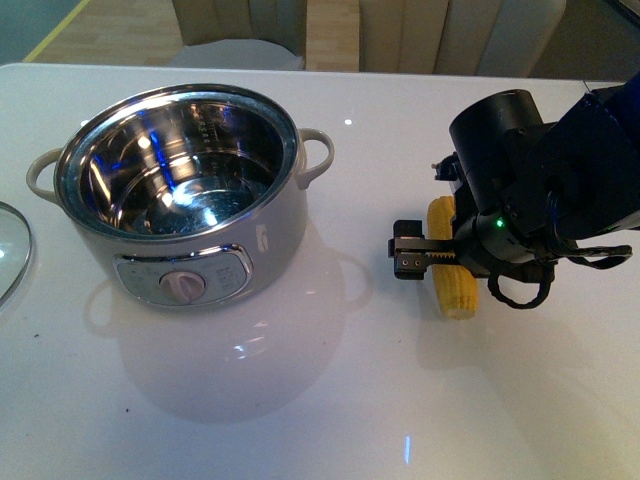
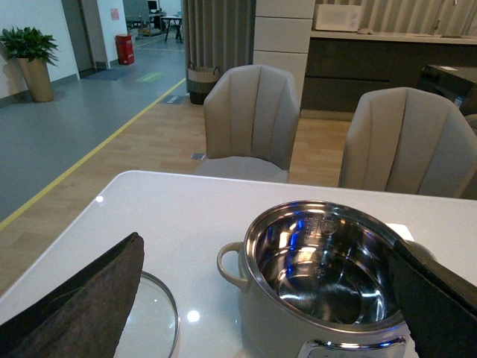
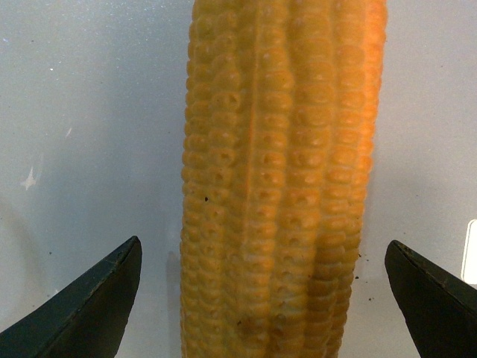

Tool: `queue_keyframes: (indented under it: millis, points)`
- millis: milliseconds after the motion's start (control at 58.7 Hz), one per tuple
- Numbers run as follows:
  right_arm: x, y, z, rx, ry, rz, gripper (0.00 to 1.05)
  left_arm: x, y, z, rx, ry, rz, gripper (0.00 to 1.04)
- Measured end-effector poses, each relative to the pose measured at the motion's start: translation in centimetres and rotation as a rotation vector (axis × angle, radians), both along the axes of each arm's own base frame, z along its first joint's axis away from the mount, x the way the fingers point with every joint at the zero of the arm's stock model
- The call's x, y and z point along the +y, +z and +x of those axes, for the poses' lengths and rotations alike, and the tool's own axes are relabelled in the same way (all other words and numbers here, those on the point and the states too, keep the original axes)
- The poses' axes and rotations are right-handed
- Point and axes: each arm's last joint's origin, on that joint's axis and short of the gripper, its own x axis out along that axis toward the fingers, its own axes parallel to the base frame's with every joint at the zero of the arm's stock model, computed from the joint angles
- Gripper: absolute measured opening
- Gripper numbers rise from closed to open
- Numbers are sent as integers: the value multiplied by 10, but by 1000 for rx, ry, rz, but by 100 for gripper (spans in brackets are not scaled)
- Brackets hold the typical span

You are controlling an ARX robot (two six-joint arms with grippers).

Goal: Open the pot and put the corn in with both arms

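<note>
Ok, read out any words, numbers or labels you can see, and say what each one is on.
No text can be read.
Pot panel: print round the dial, too blurred.
Pot's inner wall: fill marks, too small.
Wall sign far behind: too small.
Corn and lid: none.

Corn [image 3: 279, 179] on table [image 3: 89, 112], jaws apart either side
</note>
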Motion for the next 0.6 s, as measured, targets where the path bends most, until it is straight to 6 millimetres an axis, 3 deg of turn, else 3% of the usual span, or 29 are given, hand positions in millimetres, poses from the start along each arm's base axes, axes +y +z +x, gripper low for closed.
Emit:
queue_keyframes:
  millis: [341, 596]
  points:
    - [-3, -7, 1, 27, -17, 8, 44, 0, 0, 0, 0, 0, 0, 98]
    - [-11, -4, -12, 34, -7, 40, 27, 0, 0, 0, 0, 0, 0, 98]
